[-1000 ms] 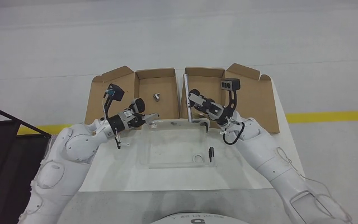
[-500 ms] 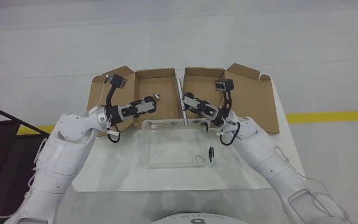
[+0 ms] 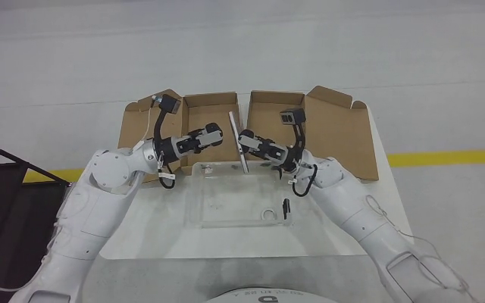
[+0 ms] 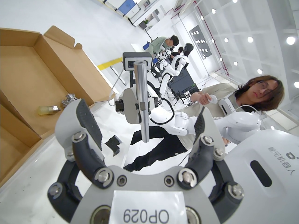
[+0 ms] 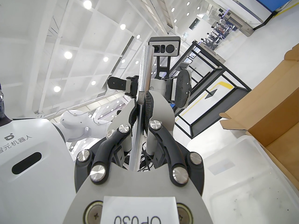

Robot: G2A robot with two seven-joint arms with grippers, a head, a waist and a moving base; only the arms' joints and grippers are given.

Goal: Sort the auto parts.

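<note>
Top view, rod: you have the metal rod (image 3: 233, 121) in the air over the gap between the left box (image 3: 198, 114) and the right box (image 3: 341, 132), by the far edge of the clear tray (image 3: 198, 220). You cannot judge its tilt from here.
Right gripper (image 5: 141, 101): clamped on the rod partway along, one pad on each side. A long end sticks out past the fingertips.
Left gripper (image 4: 142, 110): jaws spread wide, facing the rod, near it but not touching.
Rod's look: straight, round, slim, bare polished metal; likely slick against rubber pads.
Risk, drop: if you release the right side before the left jaws have closed, the rod would probably fall onto the tray or a box edge.
Risk, swivel: a pinch at one spot on smooth metal may let the long end pivot when the other gripper nudges it.
Risk, snag: the rod's ends sit close to the box walls, so a wide swing could clip the cardboard.
Tray contents: a black part (image 3: 286, 206) and a ring (image 3: 267, 215).
</note>
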